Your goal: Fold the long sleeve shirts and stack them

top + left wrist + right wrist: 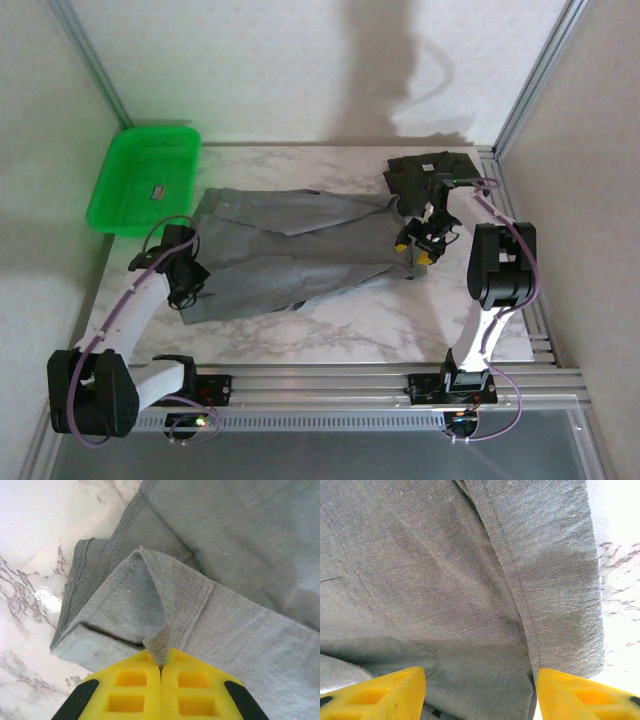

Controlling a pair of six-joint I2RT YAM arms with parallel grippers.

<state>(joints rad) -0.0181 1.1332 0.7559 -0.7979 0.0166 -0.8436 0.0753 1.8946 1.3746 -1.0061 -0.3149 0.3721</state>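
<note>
the fold of the grey shirt [300, 250] looks to be only beginning; it lies spread across the middle of the table [330, 335] in the top view, while the charcoal shirt [425, 172] sits in a compact pile at the upper right of that frame; the green tray [135, 165] stands at the upper left, apart from both.

the left gripper [161, 666] is at the grey shirt's left end, jaws pressed together on a peak of hemmed cloth that tents up off the marble; the right gripper [480, 680] hangs over the shirt's right end with its jaws apart, grey cloth spanning the gap below them; it grips nothing, and whether its pads touch the fabric i cannot tell.

next, i judge, the right jaws must stay open and still, while the left gripper alone carries its held end toward the back without the cloth sagging or slipping free.
</note>
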